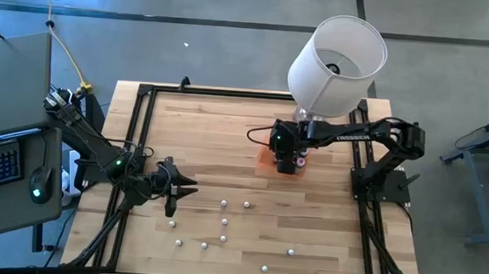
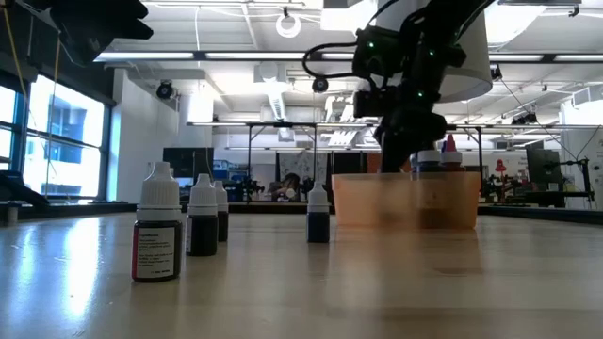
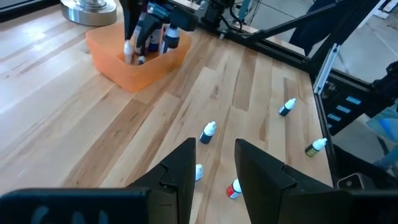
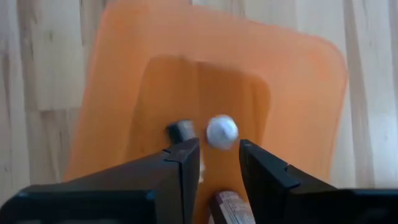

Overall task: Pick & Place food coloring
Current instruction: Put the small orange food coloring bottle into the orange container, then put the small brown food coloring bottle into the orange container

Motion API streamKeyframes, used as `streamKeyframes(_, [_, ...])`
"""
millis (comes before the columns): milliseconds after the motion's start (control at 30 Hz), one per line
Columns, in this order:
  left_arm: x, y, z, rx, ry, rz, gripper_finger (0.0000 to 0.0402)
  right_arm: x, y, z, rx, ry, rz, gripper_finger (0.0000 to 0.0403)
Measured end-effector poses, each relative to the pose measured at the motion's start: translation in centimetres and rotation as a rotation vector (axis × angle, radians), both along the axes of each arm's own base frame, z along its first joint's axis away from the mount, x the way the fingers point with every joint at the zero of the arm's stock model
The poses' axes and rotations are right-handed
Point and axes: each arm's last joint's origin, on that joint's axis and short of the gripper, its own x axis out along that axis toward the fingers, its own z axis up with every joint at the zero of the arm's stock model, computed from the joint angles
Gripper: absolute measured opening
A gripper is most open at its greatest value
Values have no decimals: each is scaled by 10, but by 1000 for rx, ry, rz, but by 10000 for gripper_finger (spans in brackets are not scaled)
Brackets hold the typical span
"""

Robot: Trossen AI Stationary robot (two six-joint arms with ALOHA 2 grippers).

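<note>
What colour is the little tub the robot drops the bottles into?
Orange. The tub is see-through orange plastic, clearest in the right wrist view.

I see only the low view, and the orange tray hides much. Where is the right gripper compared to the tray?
Observer: The high view shows the right gripper directly above the orange tray, near the lamp base.
Operator: Is a bottle between its fingers?
Observer: No. In the right wrist view the fingers stand apart, and a white-capped bottle stands upright in the tray just beyond them.
Operator: And the left arm?
Observer: The left gripper hovers over the table's left part, open and empty.
Operator: How many bottles are outside the tray?
Observer: About nine loose bottles on the wood, counted in the high view.
</note>
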Motion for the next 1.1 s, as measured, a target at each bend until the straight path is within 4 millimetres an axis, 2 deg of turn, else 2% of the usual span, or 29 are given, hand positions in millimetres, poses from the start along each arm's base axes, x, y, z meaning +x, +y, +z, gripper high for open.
streamKeyframes(133, [-2, 2, -5, 32, 45, 6, 111, 2, -1, 3, -27, -3, -9, 113])
streamKeyframes(300, [5, 0, -13, 30, 77, 33, 111, 11, 0, 26, -43, -31, -8, 107])
streamKeyframes(533, [45, -2, -36, 72, 118, 8, 111, 25, 26, 80, -15, -33, 36, 94])
streamKeyframes(700, [75, 3, -56, 66, 141, -22, 111, 22, 57, 116, 21, 21, 44, 78])
streamKeyframes(800, [86, 7, -70, 58, 180, -38, 111, 12, 76, 136, -9, 53, 54, 64])
streamKeyframes(933, [95, 8, -84, 38, 212, -71, 111, -12, 97, 156, -38, -3, 75, 41])
streamKeyframes(1033, [98, 6, -92, 51, 235, -104, 111, -34, 109, 154, 0, -85, 89, 26])
streamKeyframes(1100, [100, 5, -96, 60, 257, -106, 111, -49, 115, 144, 42, -159, 87, 19])
